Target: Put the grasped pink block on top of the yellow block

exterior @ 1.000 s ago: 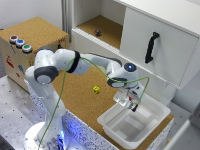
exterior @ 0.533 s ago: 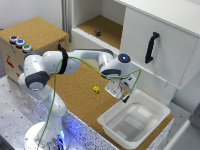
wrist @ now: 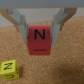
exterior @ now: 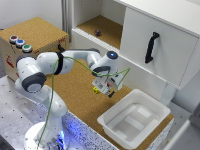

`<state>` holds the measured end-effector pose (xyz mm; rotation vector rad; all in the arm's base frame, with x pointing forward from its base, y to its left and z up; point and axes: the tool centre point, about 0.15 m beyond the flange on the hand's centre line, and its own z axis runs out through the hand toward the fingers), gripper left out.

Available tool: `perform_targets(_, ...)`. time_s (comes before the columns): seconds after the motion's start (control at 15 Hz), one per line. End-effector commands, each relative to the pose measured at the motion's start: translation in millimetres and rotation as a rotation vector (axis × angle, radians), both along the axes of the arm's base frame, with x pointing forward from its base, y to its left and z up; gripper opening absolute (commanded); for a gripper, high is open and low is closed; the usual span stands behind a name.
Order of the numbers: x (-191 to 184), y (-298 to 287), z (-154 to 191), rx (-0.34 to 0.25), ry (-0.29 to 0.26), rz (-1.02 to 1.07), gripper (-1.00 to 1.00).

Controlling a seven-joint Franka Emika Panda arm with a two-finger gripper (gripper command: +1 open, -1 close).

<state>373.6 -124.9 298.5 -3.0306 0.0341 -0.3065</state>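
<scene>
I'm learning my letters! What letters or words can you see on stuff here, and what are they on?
"N", black, on the pink block held in the gripper.
"N", dark, on the yellow block.
Red mark on the cork box: too blurred to read.

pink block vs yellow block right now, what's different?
Colour: the pink block is reddish-pink, the yellow block bright yellow.
Support: the pink block is held between the pincer fingers above the cork surface; the yellow block sits free on it.
Pose: the pink block faces the wrist camera squarely; the yellow block looks slightly turned.
Shared: both are small cubes with a dark N-like mark.
</scene>
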Motion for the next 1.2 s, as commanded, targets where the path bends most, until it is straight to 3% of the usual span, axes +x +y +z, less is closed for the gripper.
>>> perform_targets(0.0, 0, 35, -38, -0.123, -0.036, -0.031, -1.0)
perform_targets(0.07, 0, 40, -48, -0.129, 0.007, -0.055, -1.0)
perform_targets(0.27, 0, 60, -53, -0.168, -0.017, -0.008, -1.0)
perform_targets(0.53, 9, 83, -45, -0.155, -0.042, 0.015, -1.0)
perform_targets(1.13, 10, 91, -55, -0.165, -0.01, 0.007, -1.0)
